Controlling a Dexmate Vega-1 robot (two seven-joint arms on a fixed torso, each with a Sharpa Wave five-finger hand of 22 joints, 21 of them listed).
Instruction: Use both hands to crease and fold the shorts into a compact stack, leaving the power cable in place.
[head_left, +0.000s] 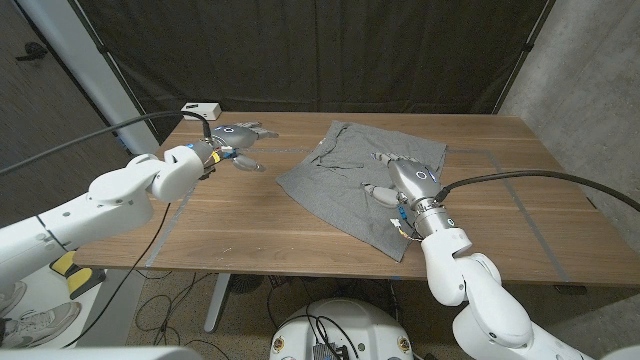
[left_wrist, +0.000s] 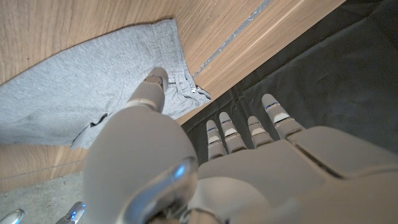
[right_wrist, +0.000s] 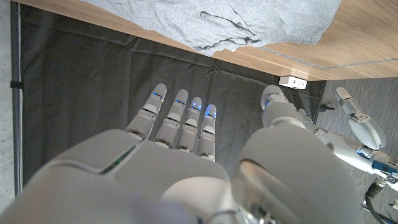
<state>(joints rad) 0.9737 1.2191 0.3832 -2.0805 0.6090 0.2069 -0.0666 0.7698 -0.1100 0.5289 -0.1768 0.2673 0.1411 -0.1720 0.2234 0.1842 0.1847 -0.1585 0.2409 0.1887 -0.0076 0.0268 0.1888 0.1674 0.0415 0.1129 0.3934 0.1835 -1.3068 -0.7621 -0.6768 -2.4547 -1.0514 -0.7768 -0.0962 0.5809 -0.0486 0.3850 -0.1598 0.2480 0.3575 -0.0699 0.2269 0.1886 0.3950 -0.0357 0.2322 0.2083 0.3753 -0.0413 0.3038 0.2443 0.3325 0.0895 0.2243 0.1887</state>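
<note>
The grey shorts (head_left: 362, 183) lie spread on the wooden table (head_left: 250, 225), at about one o'clock from its middle. The right hand (head_left: 405, 178) hovers over them, fingers extended, grasping nothing. At ten o'clock, the left hand (head_left: 237, 140) hovers released, fingers apart.

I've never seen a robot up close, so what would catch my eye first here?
Grey shorts lie spread out on the wooden table, right of its middle. The right hand is over them, fingers extended, while the left hand hovers open near the far left corner, close to a small white box.

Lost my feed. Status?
Left hand open, off the shorts. Right hand open over them. Shorts spread, unfolded. White power block at far edge, clear.
</note>
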